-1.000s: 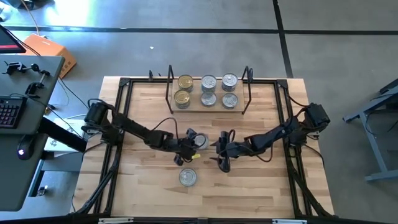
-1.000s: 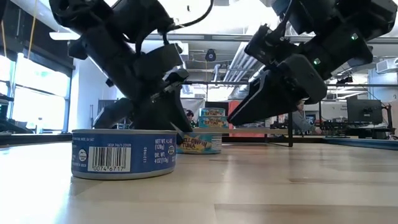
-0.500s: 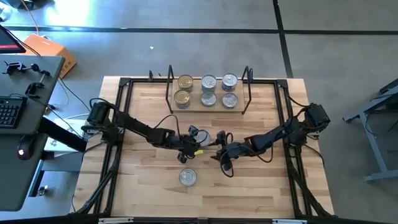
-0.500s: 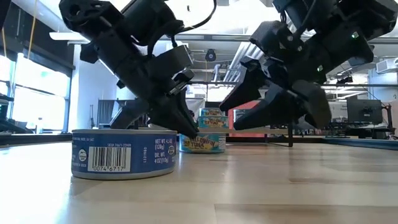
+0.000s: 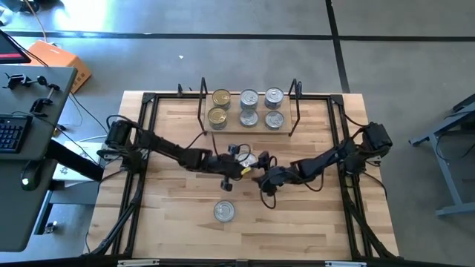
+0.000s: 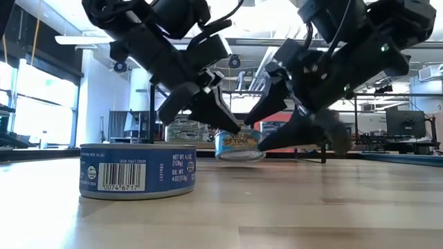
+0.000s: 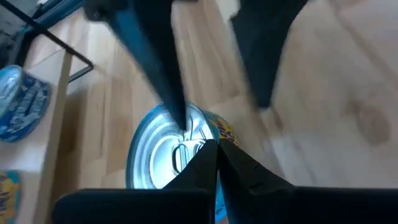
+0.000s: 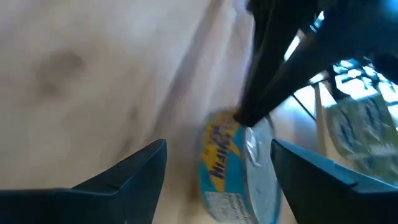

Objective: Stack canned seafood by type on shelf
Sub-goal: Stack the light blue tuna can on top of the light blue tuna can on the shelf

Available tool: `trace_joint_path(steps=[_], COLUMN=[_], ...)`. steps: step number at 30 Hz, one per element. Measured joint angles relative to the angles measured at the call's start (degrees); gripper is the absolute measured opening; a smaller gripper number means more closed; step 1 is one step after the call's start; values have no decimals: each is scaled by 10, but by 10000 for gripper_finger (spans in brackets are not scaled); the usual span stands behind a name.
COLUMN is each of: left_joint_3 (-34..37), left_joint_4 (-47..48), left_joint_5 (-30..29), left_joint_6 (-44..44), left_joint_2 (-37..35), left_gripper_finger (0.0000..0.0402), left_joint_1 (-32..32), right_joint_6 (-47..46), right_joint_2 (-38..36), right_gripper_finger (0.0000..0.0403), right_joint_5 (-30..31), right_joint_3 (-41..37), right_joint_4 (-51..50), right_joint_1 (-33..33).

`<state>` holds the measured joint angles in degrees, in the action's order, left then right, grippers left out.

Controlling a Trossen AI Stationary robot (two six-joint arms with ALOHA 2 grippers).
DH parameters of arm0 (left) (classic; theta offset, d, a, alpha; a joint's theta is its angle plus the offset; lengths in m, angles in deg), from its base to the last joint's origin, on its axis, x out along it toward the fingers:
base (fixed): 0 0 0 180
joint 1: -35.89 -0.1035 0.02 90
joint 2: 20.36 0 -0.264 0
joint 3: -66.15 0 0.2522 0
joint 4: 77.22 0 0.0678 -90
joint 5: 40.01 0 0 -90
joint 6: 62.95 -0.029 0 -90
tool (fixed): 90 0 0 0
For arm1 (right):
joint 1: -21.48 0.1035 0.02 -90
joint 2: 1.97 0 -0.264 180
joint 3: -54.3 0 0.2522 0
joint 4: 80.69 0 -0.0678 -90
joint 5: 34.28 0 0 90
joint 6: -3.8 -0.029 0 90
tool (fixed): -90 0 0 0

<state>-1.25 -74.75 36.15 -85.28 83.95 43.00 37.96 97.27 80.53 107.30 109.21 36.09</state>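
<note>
The left gripper (image 5: pixel 239 169), fingers pressed together, held up a yellow-labelled tin (image 6: pixel 239 145) by its lid just in front of the shelf (image 5: pixel 249 126), where tins (image 5: pixel 248 108) sat in six places. The right gripper (image 5: pixel 261 172) stood spread wide beside that tin. Another tin (image 5: pixel 224 211) lay well forward of the shelf.

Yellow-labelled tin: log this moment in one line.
left gripper: shut, holding up yellow-labelled tin by lid | right gripper: open beside tin | tin: tilted | shelf: tins in six places
</note>
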Motion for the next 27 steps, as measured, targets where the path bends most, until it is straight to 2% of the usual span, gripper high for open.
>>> trace_joint_path(steps=[4, 10, 14, 20, 24, 27], left_joint_3=[-8, -9, -9, -9, -9, -11], left_joint_4=[-2, -5, -16, -27, -16, 40], left_joint_5=[28, 31, 32, 24, 19, -8], left_joint_6=[34, 53, 64, 86, 87, 92], left_joint_2=[0, 0, 0, -1, -17, -52], left_gripper_finger=[1, 0, 0, 2, 15, 27], left_joint_1=[-8, -11, -11, -12, -11, -10], right_joint_6=[27, 28, 6, -20, -42, -73], right_joint_2=[24, 44, 45, 45, 45, 45], right_gripper_finger=[279, 273, 229, 124, 117, 117], right_joint_5=[24, 72, 80, 77, 83, 87], right_joint_3=[0, 0, 0, 0, 0, 0], right_joint_4=[23, 73, 75, 70, 53, 56], right_joint_1=[0, 5, 2, 1, 0, 0])
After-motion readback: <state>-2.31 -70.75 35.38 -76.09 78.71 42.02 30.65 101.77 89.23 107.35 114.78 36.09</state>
